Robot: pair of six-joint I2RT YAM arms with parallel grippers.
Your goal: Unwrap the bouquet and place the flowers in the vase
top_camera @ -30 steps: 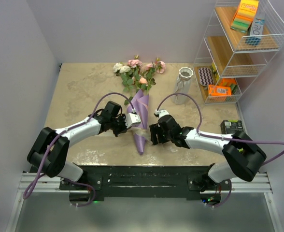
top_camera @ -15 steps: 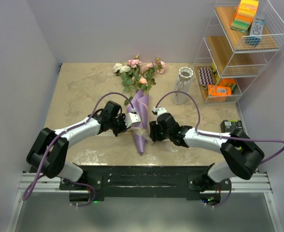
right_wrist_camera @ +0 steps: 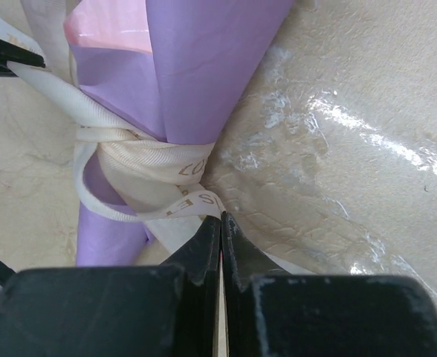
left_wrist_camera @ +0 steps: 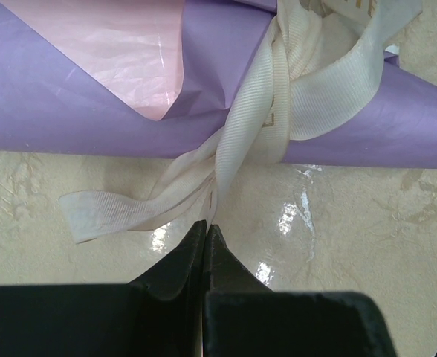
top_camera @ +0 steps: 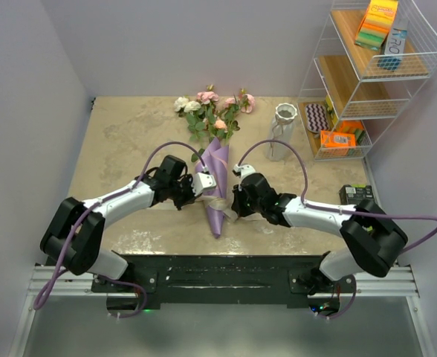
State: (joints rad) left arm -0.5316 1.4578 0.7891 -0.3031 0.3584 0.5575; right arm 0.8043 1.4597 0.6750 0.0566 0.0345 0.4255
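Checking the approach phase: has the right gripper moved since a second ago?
Yes. The right gripper has slid left, away from the vase, and closed onto the ribbon around the bouquet.

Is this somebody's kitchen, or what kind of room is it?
Probably a robot lab booth dressed like a home counter: plain walls box in a marble-look table, two robot arms are bolted to a rail at its edge, and a wire shelf rack holds sponges.
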